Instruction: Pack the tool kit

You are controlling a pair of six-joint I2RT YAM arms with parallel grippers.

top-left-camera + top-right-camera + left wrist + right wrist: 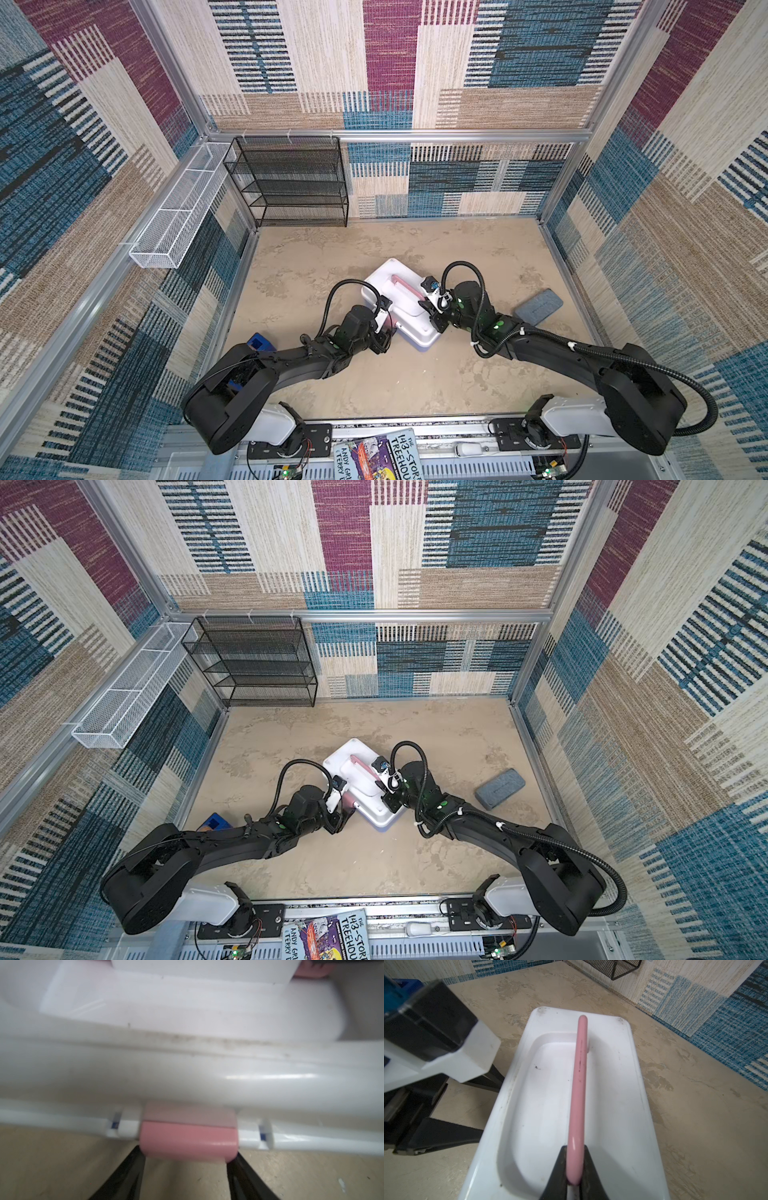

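At the left edge of the bench (pixel 374 386), towards its front, a blue block (pixel 259 343) is partly covered by the left arm; whether it belongs to the kit cannot be told. The left hand (pixel 387 337) is set at the pink latch (pixel 188 1138) of the toolbox (pixel 388 276). Its fingers (pixel 128 1172) are spread to about the latch's width, their tips are hidden beneath it, and nothing is seen clasped. The toolbox stands about the middle of the bench, skewed to its edges, with the white lid (pixel 546 1105) down. The step is judged to be fastening the latch. The lid's seam should first be checked for an even fit, then the latch pressed squarely towards the box's wall until it is seated. The pink handle (pixel 578 1084) is clamped near one end by the tightly closed right hand (pixel 575 1153). That grip is best used to brace the box against the push, so that it is not slid across the bench. Near the right edge, well apart, a grey-blue pad (pixel 538 306) is left lying.
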